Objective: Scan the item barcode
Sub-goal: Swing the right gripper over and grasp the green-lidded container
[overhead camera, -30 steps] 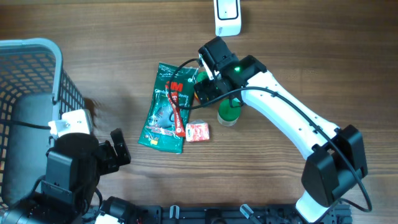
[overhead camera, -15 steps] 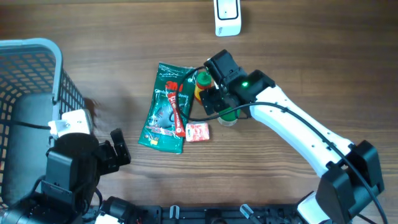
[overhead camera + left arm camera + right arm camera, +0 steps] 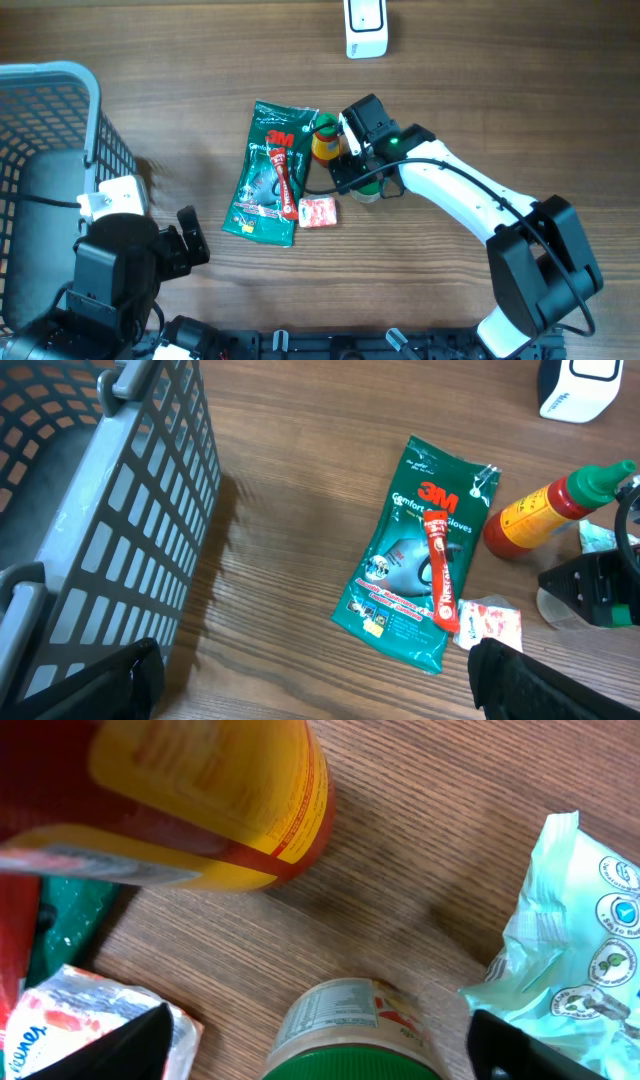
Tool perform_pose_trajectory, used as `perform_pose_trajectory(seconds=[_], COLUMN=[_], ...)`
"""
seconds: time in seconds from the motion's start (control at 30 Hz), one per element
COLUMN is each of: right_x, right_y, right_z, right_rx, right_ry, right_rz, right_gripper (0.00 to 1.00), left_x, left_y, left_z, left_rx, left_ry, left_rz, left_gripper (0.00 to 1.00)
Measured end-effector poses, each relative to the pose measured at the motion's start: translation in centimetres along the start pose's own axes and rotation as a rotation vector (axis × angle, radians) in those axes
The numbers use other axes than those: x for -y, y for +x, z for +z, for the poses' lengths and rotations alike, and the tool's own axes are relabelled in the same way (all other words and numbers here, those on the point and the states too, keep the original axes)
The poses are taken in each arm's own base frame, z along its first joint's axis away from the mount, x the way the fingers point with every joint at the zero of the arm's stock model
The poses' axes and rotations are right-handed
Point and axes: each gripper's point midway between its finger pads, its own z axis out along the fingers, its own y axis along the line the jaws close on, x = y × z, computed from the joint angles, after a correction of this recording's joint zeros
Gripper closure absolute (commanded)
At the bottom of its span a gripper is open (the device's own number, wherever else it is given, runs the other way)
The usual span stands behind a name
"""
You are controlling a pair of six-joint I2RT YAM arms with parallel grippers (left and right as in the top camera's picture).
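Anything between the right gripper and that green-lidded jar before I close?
Nothing visible. The green-lidded jar sits in the open gap of the right gripper, a finger on either side. The sauce bottle lies close beyond it and a pale green packet close beside it, neither in between.

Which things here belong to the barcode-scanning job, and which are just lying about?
Job: white scanner; green-lidded jar, likely the item, between the open jaws of the right gripper.
Lying about: 3M glove pack; sauce bottle; red stick sachet; red-white packet; pale green wrapper; grey basket.
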Motion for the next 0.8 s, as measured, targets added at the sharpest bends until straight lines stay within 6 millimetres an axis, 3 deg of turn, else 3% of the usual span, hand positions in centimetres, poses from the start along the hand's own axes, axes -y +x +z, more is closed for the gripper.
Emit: perform_pose_trajectory(seconds=[0.1,0.13,0.27,0.37,0.43,0.57,0.63,0.7,0.8], right_x=[0.0,0.2,0.2,-0.2,-0.3,-0.2,0.0,0.3,0.4], right_y=[0.2,1.4,1.4,-1.0,-1.2,-0.7,0.3,2.0,2.9], right_z=[0.0,0.3,0.5,-2.2,-3.6,-3.2,-2.1,-0.5,-0.1], right_rx=[-0.008,-0.059,-0.07,0.015,0.027,0.006,-0.034,-0.096,-0.121], right_ry=[0.001,0.009,0.011,-0.003,-0.004,0.002,0.009,0.02,0.026], right_rz=[0.041,0.06,0.087,0.089,0.087,0.074,0.072,0.073,0.095], right_gripper=[0.2,0.16,0.01,0.0,0.0,0.0,0.0,0.16,0.29], left_x=[0.0,0.0,0.0,0.0,0.0,0.0,0.0,0.0,0.0], left_y=[0.0,0.0,0.0,0.0,0.0,0.0,0.0,0.0,0.0], left_z=[0.0,0.0,0.0,0.0,0.0,0.0,0.0,0.0,0.0], left_rx=[0.0,0.0,0.0,0.0,0.0,0.0,0.0,0.0,0.0], left_ry=[0.0,0.0,0.0,0.0,0.0,0.0,0.0,0.0,0.0], left_rz=[0.0,0.0,0.0,0.0,0.0,0.0,0.0,0.0,0.0], left_gripper=[0.0,0.0,0.0,0.0,0.0,0.0,0.0,0.0,0.0])
